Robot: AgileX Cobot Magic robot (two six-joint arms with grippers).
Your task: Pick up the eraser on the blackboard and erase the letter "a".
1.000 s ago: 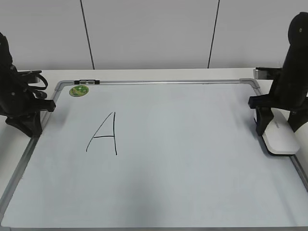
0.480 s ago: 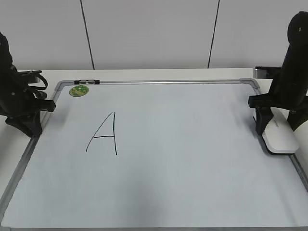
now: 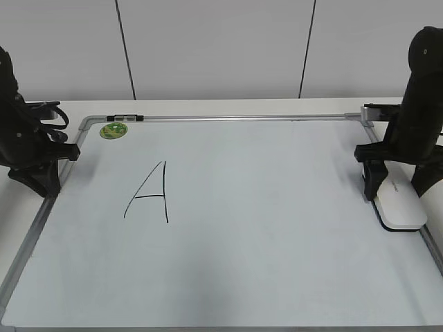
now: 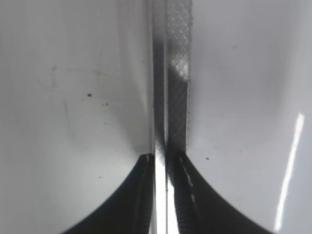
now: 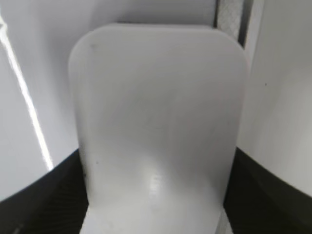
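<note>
Shifted slightly leftward, the right gripper (image 3: 396, 197) fingers are either side of the eraser (image 3: 401, 206); the left gripper (image 4: 165, 195) fingers rest nearly closed.

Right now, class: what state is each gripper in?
Left gripper: slightly open, at the board's frame.
Right gripper: fingers either side of the eraser; grip cannot be told.

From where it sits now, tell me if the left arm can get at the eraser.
Probably not easily. The eraser lies at the board's far right edge, between the fingers of the right end effector, while the left end effector rests at the opposite edge.
</note>
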